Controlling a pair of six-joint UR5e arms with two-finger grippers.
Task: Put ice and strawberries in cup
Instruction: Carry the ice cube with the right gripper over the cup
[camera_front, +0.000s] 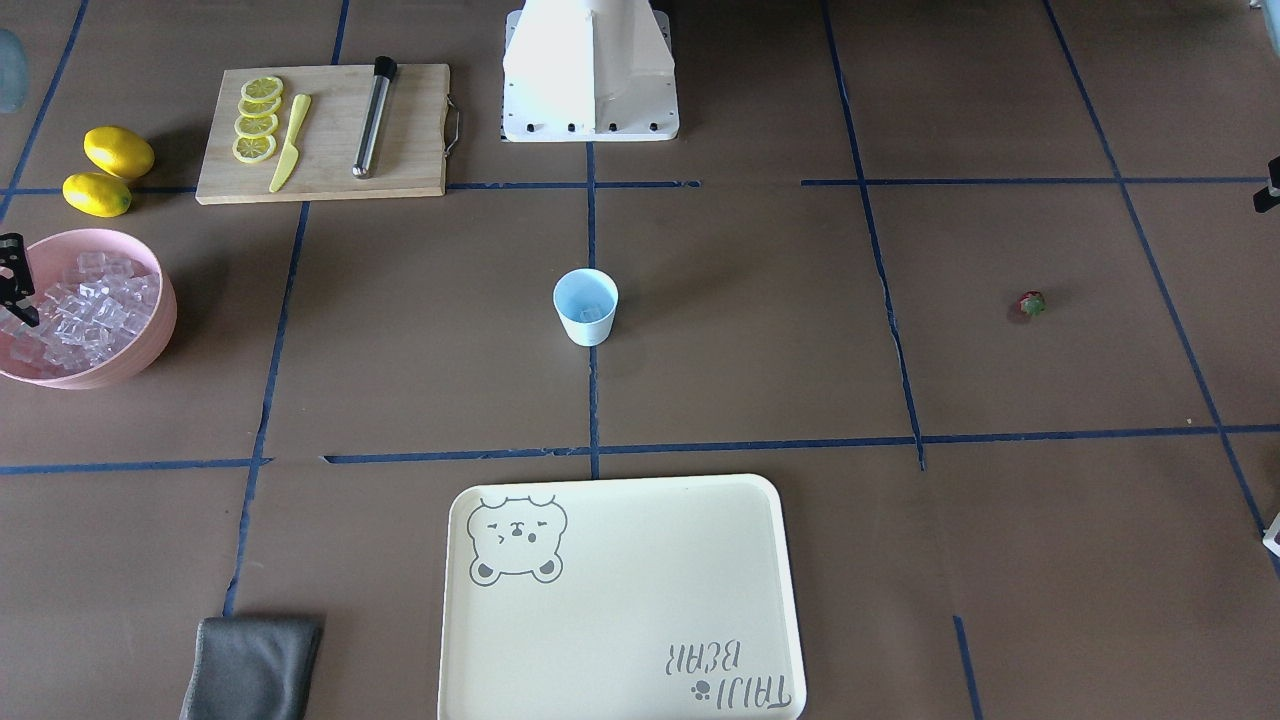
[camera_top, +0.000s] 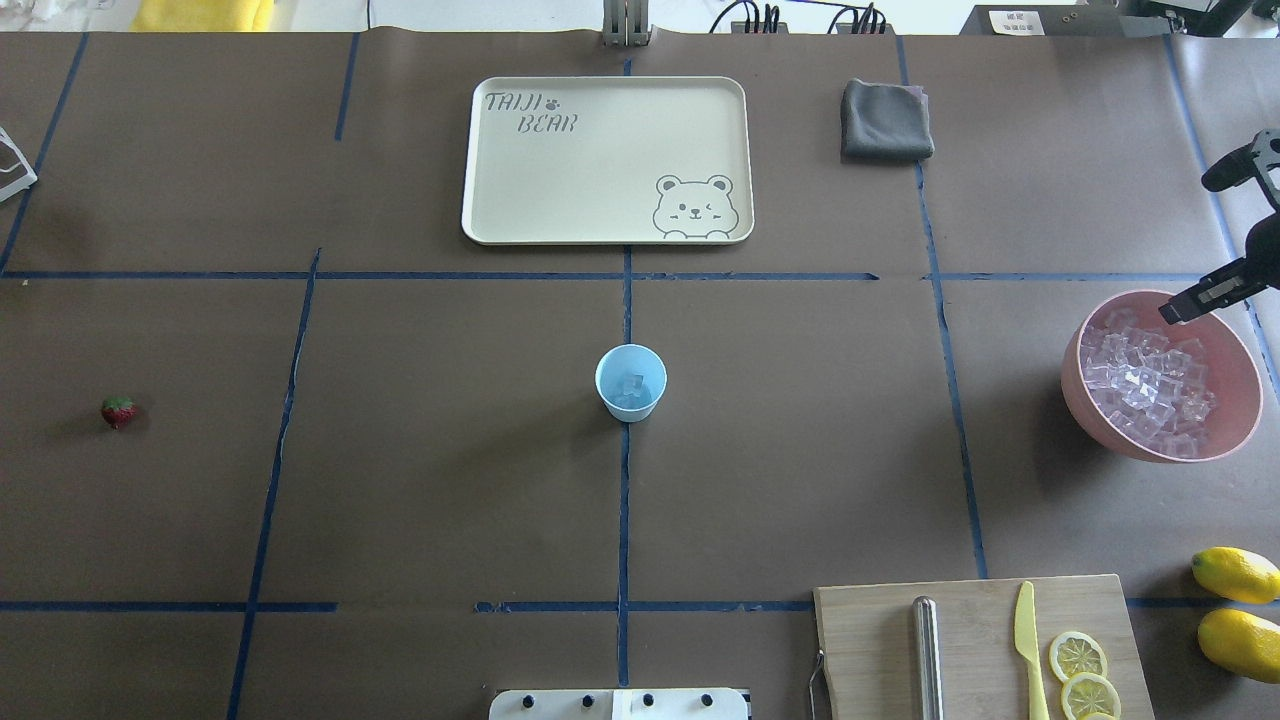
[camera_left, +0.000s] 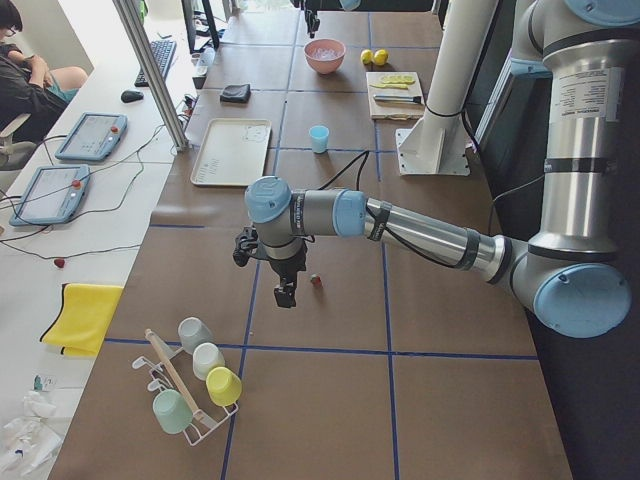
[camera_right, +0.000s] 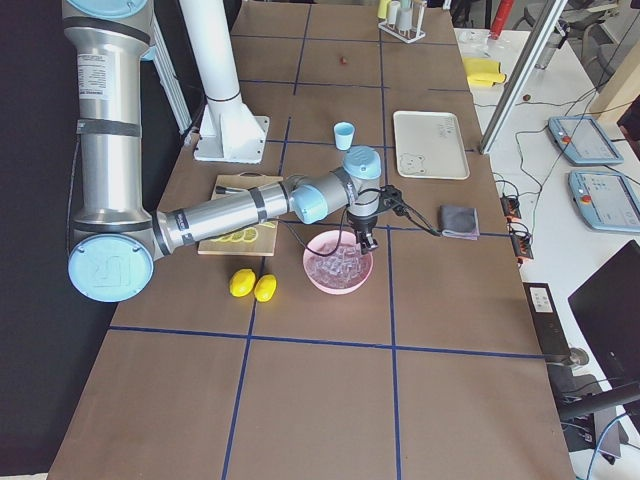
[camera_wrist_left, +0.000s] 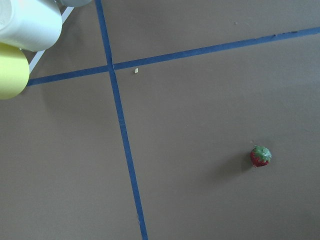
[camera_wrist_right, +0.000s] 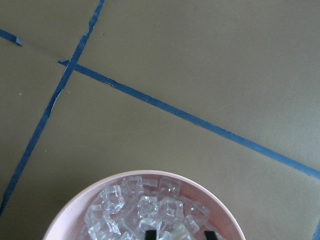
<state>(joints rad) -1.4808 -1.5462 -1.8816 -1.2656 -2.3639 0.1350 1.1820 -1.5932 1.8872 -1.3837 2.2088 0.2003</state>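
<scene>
my table (camera_top: 450, 480) is covered in brown paper, split into big squares by blue tape lines (camera_top: 624, 500). across it from me runs a white bench (camera_left: 120, 230). on the bench lie two tablets (camera_left: 92, 135), a keyboard (camera_left: 158, 60), a mouse (camera_left: 131, 96), loose cables and a folded yellow cloth (camera_left: 82, 318). an aluminium post (camera_left: 150, 70) rises where the bench meets the table. a person (camera_left: 30, 85) sits at the bench, seen in my left-side view. a dark screen (camera_right: 610, 310) stands at the bench's other end. the light is bright and even, and the shadows on the paper are soft.
</scene>
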